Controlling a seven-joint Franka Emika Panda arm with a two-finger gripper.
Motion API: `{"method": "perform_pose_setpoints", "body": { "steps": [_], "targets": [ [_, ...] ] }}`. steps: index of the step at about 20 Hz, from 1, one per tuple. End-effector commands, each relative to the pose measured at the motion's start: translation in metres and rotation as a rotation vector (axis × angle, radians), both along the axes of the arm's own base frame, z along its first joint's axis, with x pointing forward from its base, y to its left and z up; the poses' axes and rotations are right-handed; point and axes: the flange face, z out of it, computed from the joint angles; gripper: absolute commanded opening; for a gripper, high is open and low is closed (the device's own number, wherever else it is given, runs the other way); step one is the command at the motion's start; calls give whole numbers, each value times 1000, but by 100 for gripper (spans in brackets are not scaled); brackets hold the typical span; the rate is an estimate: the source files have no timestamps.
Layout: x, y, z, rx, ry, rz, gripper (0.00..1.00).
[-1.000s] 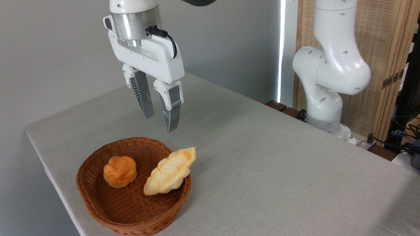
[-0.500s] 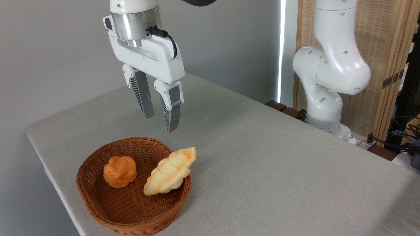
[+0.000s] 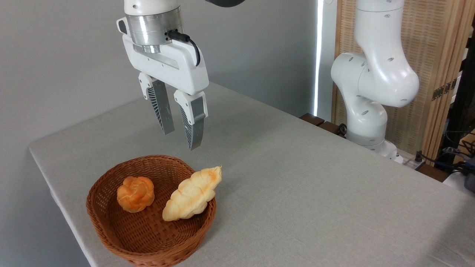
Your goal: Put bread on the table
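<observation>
1. The jaws stand fully open with a wide gap between them and nothing in it; the white two-finger gripper (image 3: 180, 141) hangs in the upper left of the frame with its ribbed grey fingers (image 3: 163, 111) pointing down and slightly right.
2. The gripper is in the air above the far rim of the round brown wicker basket (image 3: 111, 237), well clear of it and touching nothing.
3. The long pale-golden braided bread (image 3: 192, 194) lies in the basket at the lower left of the frame, on the basket's right side.
4. The bread is tilted: its lower pointed end sits down inside the basket, while its upper pointed end rests over the right rim and sticks out past it toward the centre of the frame.
5. A small round orange knotted bun (image 3: 136, 193) sits on the basket floor to the left of the bread, with a gap between the two.
6. The basket stands near the lower left corner of the large table covered in light grey cloth (image 3: 315, 193), which fills the middle and right of the frame.
7. The white jointed arm base (image 3: 371, 89) rises at the upper right, behind the far edge of the table, in front of a pale wooden slatted screen (image 3: 430, 48).
</observation>
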Motion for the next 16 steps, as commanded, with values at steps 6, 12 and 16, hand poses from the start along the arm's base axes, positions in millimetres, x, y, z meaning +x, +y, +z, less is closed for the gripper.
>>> {"method": "perform_pose_setpoints", "body": {
  "steps": [6, 12, 16],
  "targets": [
    [-2, 1, 5, -18, 9, -8, 100],
    [1, 0, 0, -17, 6, -12, 100],
    [5, -10, -9, -9, -7, -87, 100]
  ]
}}
